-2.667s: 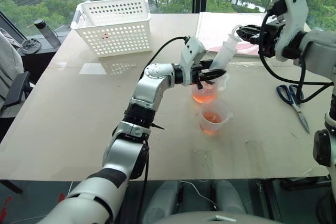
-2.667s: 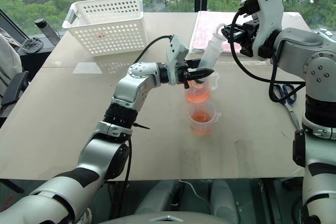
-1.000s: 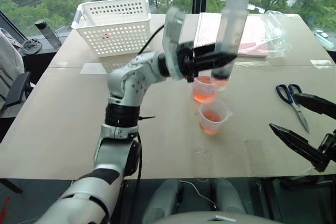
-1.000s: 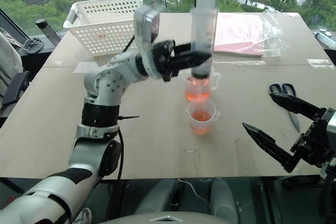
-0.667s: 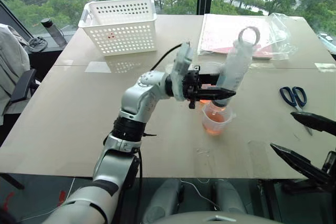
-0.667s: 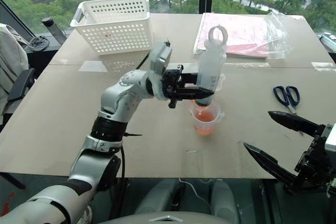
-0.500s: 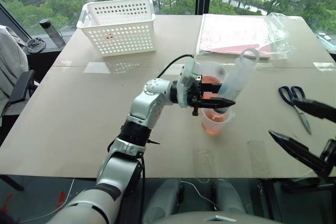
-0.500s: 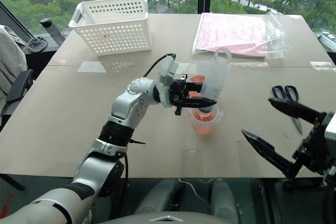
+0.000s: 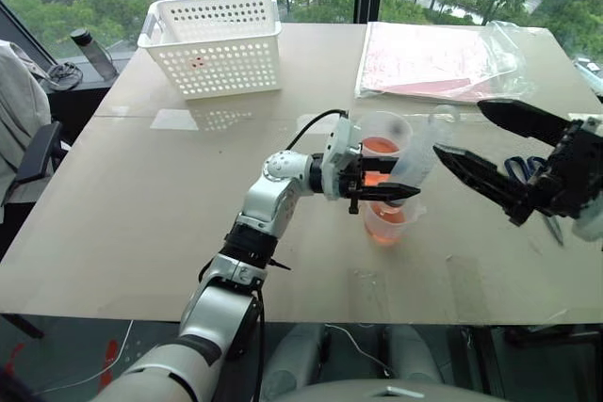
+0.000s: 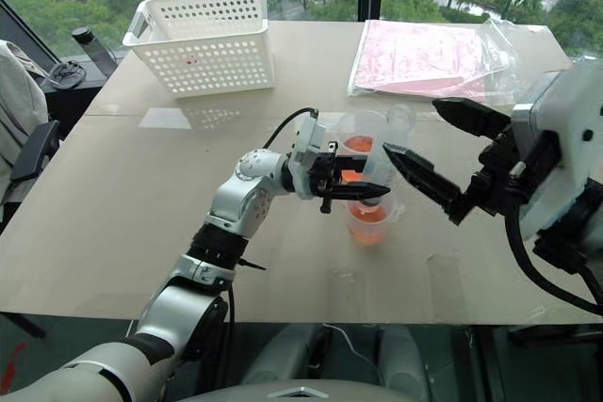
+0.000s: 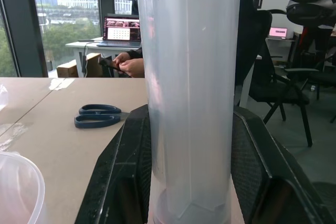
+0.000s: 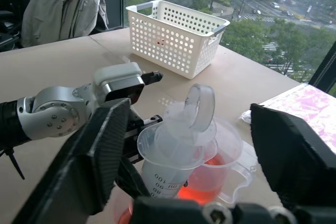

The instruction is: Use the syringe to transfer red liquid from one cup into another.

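We are at a pale beige worktop (image 9: 141, 195) set against tall windows with trees beyond, carrying a white perforated basket (image 9: 215, 44) at the far side, a pink sheet in a clear plastic sleeve (image 9: 438, 58) and blue-handled scissors (image 11: 98, 116) off to the right.

The syringe (image 12: 184, 129) stands tilted, its ring-topped plunger leaning up and to the right, its lower end over the smaller beaker (image 9: 389, 221). The left end effector (image 9: 391, 192) is clamped across the lower barrel, its two black fingers (image 11: 128, 177) pressed to either side of the clear tube. The taller handled beaker (image 10: 356, 152) stands just behind, touching or nearly touching the smaller one, and the red liquid (image 9: 379, 146) shows in both.

The right end effector (image 10: 424, 152) hangs near the plunger ring with its jaws spread apart, holding nothing.

We judge the syringe to be light and stiff, but smooth-walled and round, so it can twist or slide in a two-finger pinch; the grip low on the barrel looks sound for steadying. The plunger is the part to work: we would close on its ring or its stem just under the ring and push straight along the barrel, since a sideways push could lever the tip out of the cup. Both beakers look thin, light and easy to tip, so a knock from the barrel could spill them.
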Controlling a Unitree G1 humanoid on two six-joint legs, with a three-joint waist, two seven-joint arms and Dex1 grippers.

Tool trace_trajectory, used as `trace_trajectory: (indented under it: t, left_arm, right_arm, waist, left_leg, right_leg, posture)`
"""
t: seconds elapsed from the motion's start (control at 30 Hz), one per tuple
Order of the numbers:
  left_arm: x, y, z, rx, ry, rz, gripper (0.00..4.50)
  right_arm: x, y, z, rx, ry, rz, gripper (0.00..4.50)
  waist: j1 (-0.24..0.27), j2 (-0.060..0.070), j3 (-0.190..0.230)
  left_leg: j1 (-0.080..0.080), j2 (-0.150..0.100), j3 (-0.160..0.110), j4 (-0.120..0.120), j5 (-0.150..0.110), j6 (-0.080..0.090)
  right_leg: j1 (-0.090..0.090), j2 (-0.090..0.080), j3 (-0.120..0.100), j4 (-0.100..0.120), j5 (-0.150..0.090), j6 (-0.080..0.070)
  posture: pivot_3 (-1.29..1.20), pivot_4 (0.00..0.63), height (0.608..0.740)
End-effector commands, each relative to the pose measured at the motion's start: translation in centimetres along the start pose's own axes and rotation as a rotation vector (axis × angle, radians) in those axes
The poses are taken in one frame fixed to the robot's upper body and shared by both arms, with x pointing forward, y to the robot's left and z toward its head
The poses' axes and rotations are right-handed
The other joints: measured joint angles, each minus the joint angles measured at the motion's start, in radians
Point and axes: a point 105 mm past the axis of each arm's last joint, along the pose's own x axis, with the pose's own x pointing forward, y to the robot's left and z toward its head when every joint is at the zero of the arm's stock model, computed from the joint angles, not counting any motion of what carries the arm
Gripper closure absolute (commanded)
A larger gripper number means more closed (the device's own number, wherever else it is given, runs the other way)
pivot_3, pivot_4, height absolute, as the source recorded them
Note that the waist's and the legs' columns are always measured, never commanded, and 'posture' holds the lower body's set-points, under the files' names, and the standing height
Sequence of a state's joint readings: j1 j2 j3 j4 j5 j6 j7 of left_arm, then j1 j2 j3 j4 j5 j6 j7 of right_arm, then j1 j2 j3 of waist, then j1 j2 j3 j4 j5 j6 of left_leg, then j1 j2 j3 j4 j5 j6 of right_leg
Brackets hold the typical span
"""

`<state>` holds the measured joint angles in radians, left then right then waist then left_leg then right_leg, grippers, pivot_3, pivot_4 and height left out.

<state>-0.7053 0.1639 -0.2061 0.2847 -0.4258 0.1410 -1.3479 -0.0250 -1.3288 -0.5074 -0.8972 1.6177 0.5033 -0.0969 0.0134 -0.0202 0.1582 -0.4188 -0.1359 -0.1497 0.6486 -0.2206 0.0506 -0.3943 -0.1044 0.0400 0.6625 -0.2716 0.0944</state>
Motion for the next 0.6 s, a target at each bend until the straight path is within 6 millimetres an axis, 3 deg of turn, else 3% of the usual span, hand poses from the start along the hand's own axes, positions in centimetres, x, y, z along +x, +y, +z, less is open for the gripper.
trace_trajectory:
  t: [0.03, 0.27, 0.37, 0.47, 0.53, 0.6]
  left_arm:
    - [0.43, -0.28, 1.25, 0.057, -0.026, -0.018, 3.07]
    - [0.71, -0.46, 1.39, 0.057, -0.035, -0.029, 3.07]
    - [0.82, -0.52, 1.42, 0.063, -0.036, -0.031, 3.07]
    - [0.95, -0.51, 1.5, 0.068, -0.037, -0.031, 3.07]
    - [1.01, -0.48, 1.59, 0.072, -0.039, -0.03, 3.07]
    - [1.02, -0.44, 1.74, 0.072, -0.045, -0.03, 3.07]
  right_arm:
    - [0.34, -1.08, 0.28, -0.016, -0.001, -0.059, 1.32]
    - [1.14, -1.1, 0.41, -0.012, 0.011, -0.044, 1.32]
    - [1.28, -1.59, 0.45, -0.019, 0.02, -0.061, 2.16]
    - [1.24, -1.77, 0.24, -0.031, 0.054, -0.058, 3.3]
    - [1.23, -1.77, 0.1, -0.04, 0.074, -0.051, 4.34]
    - [1.28, -1.59, 0.01, -0.041, 0.086, -0.035, 4.43]
  waist:
    - [0.0, 0.0, 0.0]
    - [-0.001, 0.0, 0.0]
    - [-0.001, 0.0, 0.0]
    - [-0.001, 0.0, 0.0]
    - [-0.001, 0.0, 0.0]
    - [-0.001, 0.0, 0.0]
  left_leg:
    - [0.0, 0.0, 0.0, 0.0, 0.0, 0.0]
    - [0.0, 0.0, 0.0, 0.0, 0.0, 0.0]
    - [0.0, 0.0, 0.0, 0.0, 0.0, 0.0]
    - [0.0, 0.0, 0.0, 0.0, 0.0, 0.0]
    - [0.0, 0.0, 0.0, 0.0, 0.0, 0.0]
    - [0.0, 0.0, 0.0, 0.0, 0.0, 0.0]
  right_leg:
    - [0.0, 0.0, 0.0, 0.0, 0.0, 0.0]
    - [0.0, 0.0, 0.0, 0.0, 0.0, 0.0]
    - [0.0, 0.0, 0.0, 0.0, 0.0, 0.0]
    - [0.0, 0.0, 0.0, 0.0, 0.0, 0.0]
    - [0.0, 0.0, 0.0, 0.0, 0.0, 0.0]
    - [0.0, 0.0, 0.0, 0.0, 0.0, 0.0]
  posture:
    - [0.0, 0.15, 0.74]
    - [0.0, 0.15, 0.74]
    - [0.0, 0.15, 0.74]
    - [0.0, 0.15, 0.74]
    - [0.0, 0.15, 0.74]
    - [0.0, 0.15, 0.74]
